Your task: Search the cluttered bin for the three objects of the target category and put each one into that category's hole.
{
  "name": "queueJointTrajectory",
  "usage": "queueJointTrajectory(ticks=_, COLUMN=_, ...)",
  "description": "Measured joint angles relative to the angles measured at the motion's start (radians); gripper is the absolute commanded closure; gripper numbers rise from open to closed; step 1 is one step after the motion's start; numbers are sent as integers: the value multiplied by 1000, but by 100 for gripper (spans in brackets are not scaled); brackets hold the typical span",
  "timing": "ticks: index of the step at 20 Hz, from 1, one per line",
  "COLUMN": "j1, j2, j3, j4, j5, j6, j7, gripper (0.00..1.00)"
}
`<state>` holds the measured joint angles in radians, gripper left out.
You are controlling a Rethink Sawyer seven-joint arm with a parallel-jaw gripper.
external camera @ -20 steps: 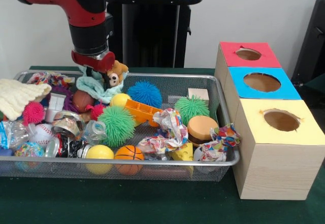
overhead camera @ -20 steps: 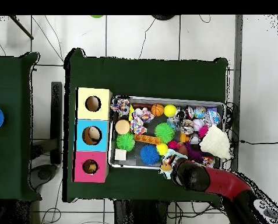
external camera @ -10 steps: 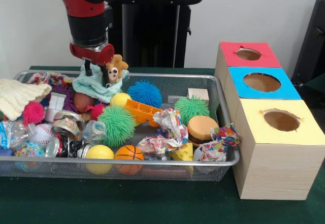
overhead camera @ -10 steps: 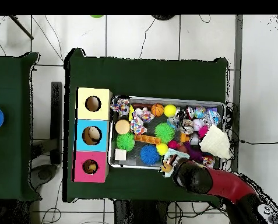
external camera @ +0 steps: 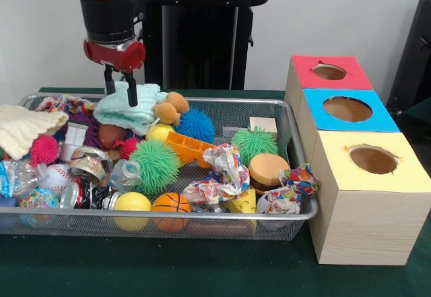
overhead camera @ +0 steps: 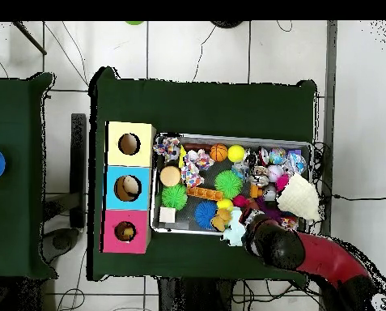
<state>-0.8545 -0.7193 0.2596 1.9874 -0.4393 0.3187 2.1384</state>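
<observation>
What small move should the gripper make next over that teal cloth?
Probably shift the gripper sideways over the tan plush toy, then lower. Its fingers look open and empty above the teal cloth, and the toy lies exposed beside it.

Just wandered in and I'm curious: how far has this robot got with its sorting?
Done: hard to say, since the holes in the box show nothing clear inside. In hand: nothing. The claw hangs open just over the teal cloth beside the tan plush toy, which lies on the pile. Left: probably gripping that toy, and the bin is heaped with toys.
</observation>
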Motion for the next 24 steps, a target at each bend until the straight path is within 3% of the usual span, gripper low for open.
queueJointTrajectory(ticks=15, j1=-31, j2=-4, j3=33, j4=6, j5=4, j6=0, j7=0, gripper=0)
queueJointTrajectory(ticks=24, j1=-28, j2=-42, j3=67, j4=80, j5=34, j6=0, j7=0, gripper=0)
